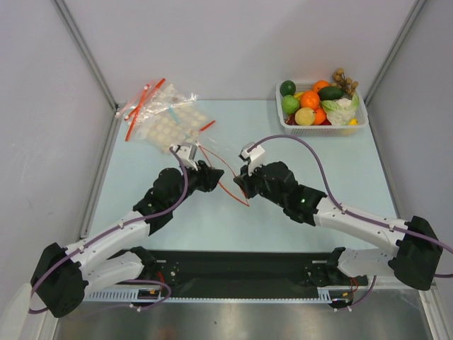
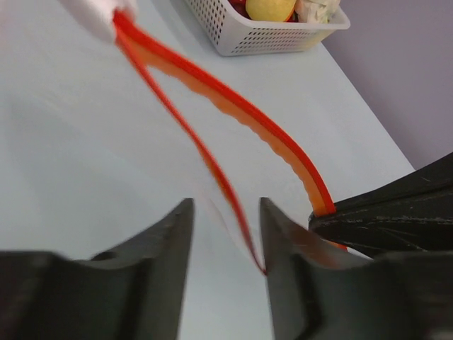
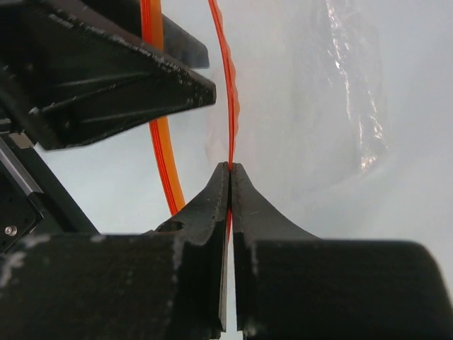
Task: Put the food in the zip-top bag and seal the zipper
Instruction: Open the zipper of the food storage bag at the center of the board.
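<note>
desk: report the left arm.

operator: i have the left gripper [image 2: 226, 207] with its two black fingers standing apart. one lip of the thin red-orange zipper strip [image 2: 237, 106] runs down through the gap, close to the finger on the right of that wrist view. i cannot tell whether it touches. nothing is pinched there.

desk: and the right arm?

operator: the right gripper [image 3: 230, 168] has its fingers pressed together on the other lip of the same strip, which rises out of the tips as a thin orange line.

desk: state of the bag.

operator: the clear floppy zip-top bag [image 3: 354, 120] sits between the two grippers, over the middle of the pale blue table [image 1: 233, 234]. how much of it rests on the surface i cannot tell. its mouth is parted: from the left wrist i see the two lips spread in a long v and meet at the small white slider tab [image 2: 95, 14] at the far end.

desk: where is the food?

operator: the small toy fruits and vegetables [image 1: 309, 100] are in the white perforated plastic basket [image 1: 322, 129] at the far right corner, well apart from the bag. i make out a yellow lemon [image 1: 304, 117], oranges, green round pieces and a pale leafy piece.

desk: anything else on the surface?

operator: a heap of crinkled clear bags dotted with pale round discs [image 1: 166, 127], with red strips, lies at the far left, just beyond the left gripper.
</note>
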Available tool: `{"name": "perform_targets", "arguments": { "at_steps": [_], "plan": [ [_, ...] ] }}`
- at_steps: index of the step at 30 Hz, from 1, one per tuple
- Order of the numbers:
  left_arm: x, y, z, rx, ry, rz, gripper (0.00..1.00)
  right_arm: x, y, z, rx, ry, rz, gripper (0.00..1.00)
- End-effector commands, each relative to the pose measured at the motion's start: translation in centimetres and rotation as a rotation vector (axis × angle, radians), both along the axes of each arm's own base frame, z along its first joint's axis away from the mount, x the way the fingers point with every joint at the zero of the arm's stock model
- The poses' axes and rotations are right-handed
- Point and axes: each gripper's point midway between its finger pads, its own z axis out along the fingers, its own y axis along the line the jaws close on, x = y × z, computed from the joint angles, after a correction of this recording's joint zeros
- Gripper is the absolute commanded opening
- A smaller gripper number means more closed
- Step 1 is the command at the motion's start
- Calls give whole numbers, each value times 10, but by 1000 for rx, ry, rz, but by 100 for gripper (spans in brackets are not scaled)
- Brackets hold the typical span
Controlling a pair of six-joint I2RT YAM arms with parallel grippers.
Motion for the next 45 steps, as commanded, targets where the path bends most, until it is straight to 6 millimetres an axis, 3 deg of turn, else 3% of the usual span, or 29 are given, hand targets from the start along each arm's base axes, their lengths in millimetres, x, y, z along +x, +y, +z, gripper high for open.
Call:
{"name": "perform_targets", "arguments": {
  "at_steps": [1,2,3,5,6,9,11,13,14,16,23,24,27,28,31,32,35,38,41,45],
  "plan": [
    [5,-4,27,-17,-78,-9,42,-3,1,29,81,-77,3,0],
    [4,-4,29,-12,-85,-15,33,-4,1,33,94,-88,5,0],
    [3,-4,33,-9,-93,-17,14,-4,0,33,99,-92,2,0],
    [4,5,38,28,-103,20,0,-4,-6,38,117,-107,-14,0],
    [1,10,50,18,-130,39,0,-4,-7,38,119,-109,-22,0],
    [-4,24,59,24,-161,91,0,-3,-17,45,152,-131,-60,2],
    [-4,27,61,49,-157,115,0,-1,-23,45,161,-137,-87,14],
    [-5,17,60,92,-143,102,0,1,-26,45,171,-138,-99,25],
    [-4,17,60,122,-151,115,0,2,-28,46,176,-140,-105,36],
    [-9,-1,58,171,-150,85,0,4,-29,46,178,-138,-107,43],
    [-19,-33,57,345,-190,84,0,6,-29,43,169,-134,-110,52],
    [-20,-37,57,349,-193,77,0,7,-30,43,169,-132,-118,52],
    [-20,-37,51,398,-174,72,1,12,-37,43,173,-128,-160,38],
    [-19,-35,51,407,-169,88,1,13,-41,44,176,-133,-177,24],
    [-16,-24,54,423,-167,143,2,21,-58,44,200,-120,-254,4],
    [-15,-20,55,428,-167,161,2,24,-63,45,214,-114,-273,2],
    [-14,-2,64,439,-173,231,2,32,-84,44,283,-86,-331,0],
    [-15,20,81,515,-207,357,1,36,-91,44,379,-41,-299,0],
    [-23,21,90,594,-226,402,1,40,-88,40,414,-2,-253,0],
    [-29,6,86,720,-250,407,8,44,-79,29,384,35,-227,0]
  ]
}}
